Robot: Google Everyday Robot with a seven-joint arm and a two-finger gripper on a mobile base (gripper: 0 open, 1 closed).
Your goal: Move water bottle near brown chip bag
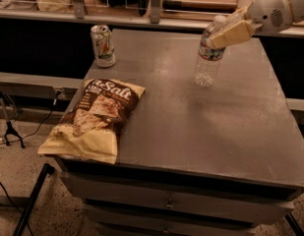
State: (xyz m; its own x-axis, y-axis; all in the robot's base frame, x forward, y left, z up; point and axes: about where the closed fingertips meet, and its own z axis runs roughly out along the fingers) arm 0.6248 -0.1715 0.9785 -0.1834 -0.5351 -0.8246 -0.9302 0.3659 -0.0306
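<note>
Camera view: water bottle (206, 69) is gripped high by the end effector (215, 38); slippage or swing is judged possible during carriage toward the brown chip bag (95, 117).

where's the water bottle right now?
The water bottle is at the far right of the table in the camera view, its top gripped by the pincer; the can and chip bag are across on the left.

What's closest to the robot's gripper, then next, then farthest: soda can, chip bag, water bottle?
1. water bottle, held in the gripper, back right.
2. soda can, back left.
3. brown chip bag, front left.
</note>
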